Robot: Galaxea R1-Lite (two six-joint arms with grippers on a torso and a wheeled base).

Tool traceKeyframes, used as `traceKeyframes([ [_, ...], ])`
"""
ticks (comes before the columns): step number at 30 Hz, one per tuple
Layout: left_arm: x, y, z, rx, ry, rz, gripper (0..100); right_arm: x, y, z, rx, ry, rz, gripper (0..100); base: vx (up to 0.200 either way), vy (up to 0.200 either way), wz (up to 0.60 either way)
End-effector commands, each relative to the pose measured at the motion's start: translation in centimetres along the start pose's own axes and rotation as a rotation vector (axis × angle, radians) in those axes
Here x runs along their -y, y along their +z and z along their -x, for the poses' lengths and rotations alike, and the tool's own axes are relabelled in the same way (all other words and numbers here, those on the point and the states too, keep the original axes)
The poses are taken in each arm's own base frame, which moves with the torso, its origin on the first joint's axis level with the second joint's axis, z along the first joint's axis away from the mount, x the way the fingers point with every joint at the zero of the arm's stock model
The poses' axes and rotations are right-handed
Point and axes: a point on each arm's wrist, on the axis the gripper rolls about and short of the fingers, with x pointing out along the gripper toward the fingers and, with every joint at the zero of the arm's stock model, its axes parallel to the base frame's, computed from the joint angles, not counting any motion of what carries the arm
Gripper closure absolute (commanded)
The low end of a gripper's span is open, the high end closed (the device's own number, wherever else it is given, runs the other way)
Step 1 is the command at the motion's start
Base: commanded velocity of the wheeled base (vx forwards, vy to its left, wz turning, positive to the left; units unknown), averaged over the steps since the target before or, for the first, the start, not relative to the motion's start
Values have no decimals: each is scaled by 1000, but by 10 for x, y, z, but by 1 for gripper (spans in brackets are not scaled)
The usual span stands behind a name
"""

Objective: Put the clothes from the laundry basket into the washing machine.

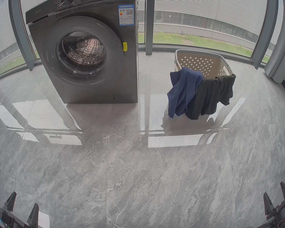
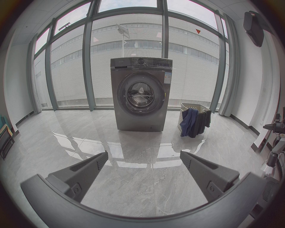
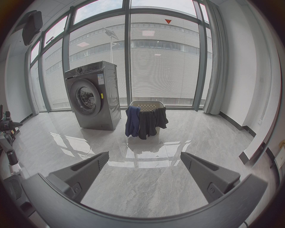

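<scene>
Head view, at the start of a laundry run: your left gripper waits low at the near edge of the grey floor, fingers spread and holding nothing, well apart from everything it must handle. Ahead to the left stands the washing machine, its round glass door seated in the front and, by the look of it, shut, so plan to swing it wide before you carry any cloth over. Print on the machine is sparse: small lettering on the dark control panel, too small to read with confidence, a blue-and-white rating sticker at the top corner, and a little yellow tag beside the door. To the right, near the window, sits the laundry basket, with a blue garment and dark clothes draped over its near rim and hanging down the outside. Roll in close first; from here neither arm looks able to reach. Pinch each piece high, where it folds over the rim, and lift straight up until the hem clears, or the light basket may tip or drag along. Your right gripper rests at the far right edge, likewise parted and empty.
</scene>
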Motion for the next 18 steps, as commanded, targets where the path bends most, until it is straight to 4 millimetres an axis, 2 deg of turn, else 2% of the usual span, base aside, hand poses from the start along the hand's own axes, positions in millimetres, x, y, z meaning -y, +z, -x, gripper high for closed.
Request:
traceKeyframes([
  [1,0,-5,0,-3,-1,1,0,0,-5,0,-1,0,0,0,0,0,0],
  [14,0,-5,0,-3,0,10,0,0,-5,0,-1,0,0,0,0,0,0],
  [18,0,-5,0,-4,0,13,0,0,-5,0,-1,-1,-1,0,200,0,0],
])
